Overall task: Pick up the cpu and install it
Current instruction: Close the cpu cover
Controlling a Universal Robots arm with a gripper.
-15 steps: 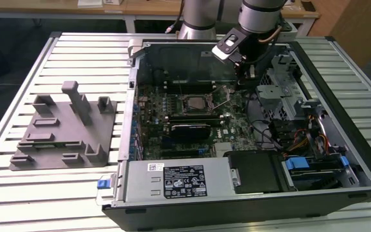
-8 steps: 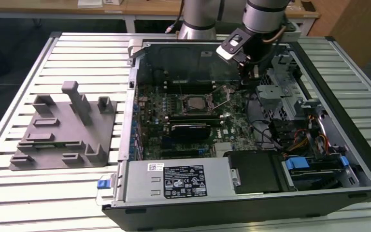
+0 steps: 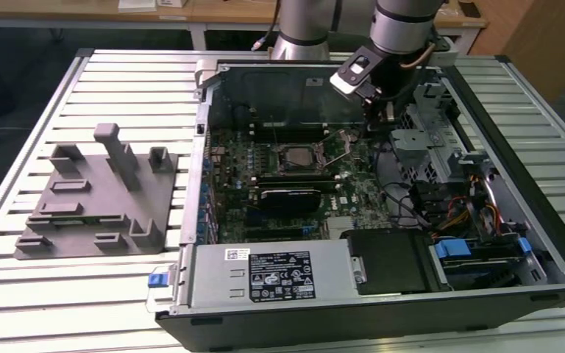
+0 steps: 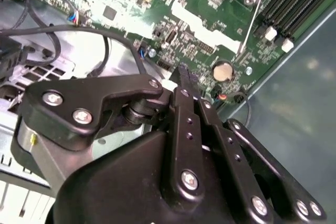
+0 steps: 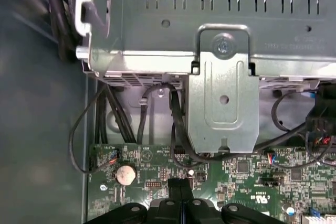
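Observation:
My gripper [image 3: 379, 116] hangs inside the open computer case [image 3: 518, 184], over the green motherboard [image 3: 263, 213] just to the exterior view's right of the processor socket [image 3: 297, 156]. Both wrist views show its black fingers [image 4: 184, 77] [image 5: 181, 186] pressed together with nothing between them, above the board near a round coin battery [image 4: 224, 70] [image 5: 126, 173]. The socket's wire lever [image 3: 344, 149] [image 4: 251, 22] stands raised. The cpu is hidden or out of view; I cannot tell whether it lies in the socket.
A grey moulded fixture [image 3: 96, 198] with upright blocks sits on the slatted table [image 3: 27, 294] at the exterior view's left. Inside the case are a black rectangular component [image 3: 288, 197], a power supply [image 3: 263, 276], a metal drive cage [image 5: 223, 98] and loose black cables [image 5: 105, 114].

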